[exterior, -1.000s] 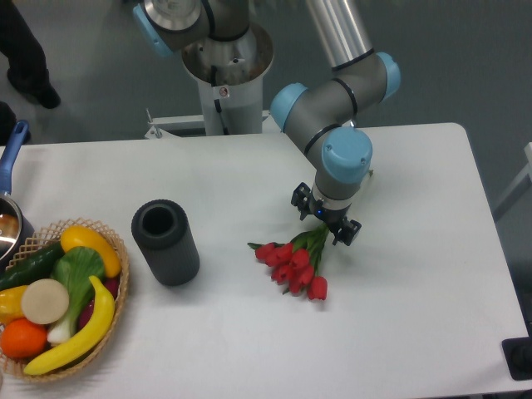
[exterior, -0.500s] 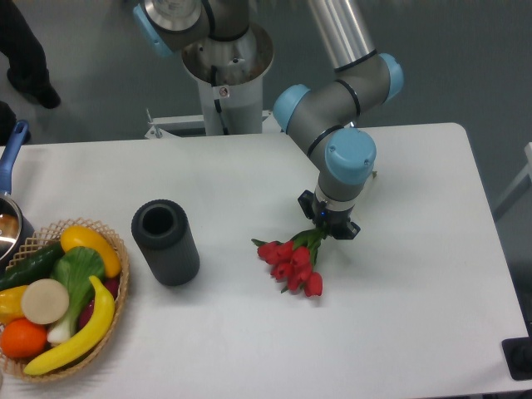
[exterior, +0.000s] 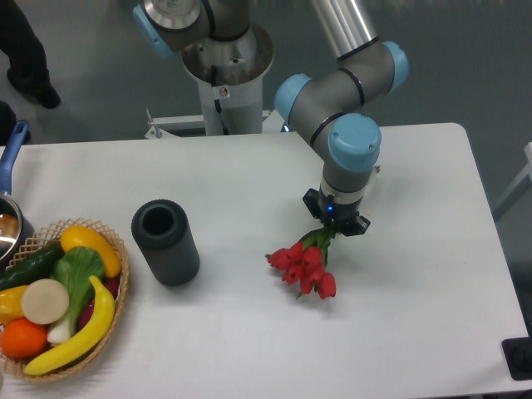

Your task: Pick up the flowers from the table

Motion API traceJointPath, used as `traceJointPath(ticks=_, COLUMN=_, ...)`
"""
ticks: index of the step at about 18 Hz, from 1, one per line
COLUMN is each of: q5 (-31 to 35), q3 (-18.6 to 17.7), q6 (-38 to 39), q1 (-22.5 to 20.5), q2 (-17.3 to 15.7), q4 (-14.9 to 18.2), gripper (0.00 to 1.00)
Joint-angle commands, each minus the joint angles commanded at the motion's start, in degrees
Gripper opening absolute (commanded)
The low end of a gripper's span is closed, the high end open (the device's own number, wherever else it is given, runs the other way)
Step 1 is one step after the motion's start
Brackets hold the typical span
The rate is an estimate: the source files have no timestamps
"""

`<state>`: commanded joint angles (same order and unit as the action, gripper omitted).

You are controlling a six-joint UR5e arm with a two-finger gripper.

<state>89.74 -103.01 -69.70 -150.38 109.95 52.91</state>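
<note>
Fingers (exterior: 335,224) clenched on the green stems of the flowers (exterior: 305,264), directly beneath the blue wrist cap, pointing straight down at the worktop (exterior: 249,174). Bunch running through that pinch down and to the left in the camera view: stems at the upper right, red buds fanned out at the lower left, long axis on a diagonal through the grip. Hard to tell whether the buds touch the white surface or hang just above it; a faint shadow close under them suggests very near, at most barely lifted. Grasp sited near the middle of the bunch, not its end, but the whole weight of the buds hangs off to one side and probably droops once clear. Judged step: grip made, lift under way or about to begin. Coming move likely a plain vertical rise, with the buds dragging or swinging inward beneath the wrist as height is gained. Risk: thin stems slipping out of the pinch, or a single stem held while the rest stay behind. Dark cylinder (exterior: 165,242) well apart to the left, fruit basket (exterior: 118,264) farther left at the edge, neither near the lifting path. Only one arm present, already on the stems.
</note>
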Motion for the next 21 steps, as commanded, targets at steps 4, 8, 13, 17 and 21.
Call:
traceJointPath(ticks=4, q5=0.2, q3=4.2, q6=-0.6, q1=-0.1, q2=-0.5, q4=1.6, gripper=0.00)
traceJointPath(ticks=8, q5=0.4, q3=7.9, q6=-0.6, q1=0.2, q2=-0.5, q4=6.7, gripper=0.00)
traceJointPath(ticks=13, q5=0.4, q3=12.7, q6=-1.1, q1=0.1, q2=-0.6, q4=12.4, gripper=0.00)
traceJointPath(ticks=17, q5=0.4, q3=15.5, q6=-1.4, q1=-0.1, q2=-0.4, q4=15.1, gripper=0.00)
traceJointPath(ticks=21, q5=0.4, q3=16.0, q6=-2.3, q1=-0.3, q2=-0.6, q4=15.2, gripper=0.00)
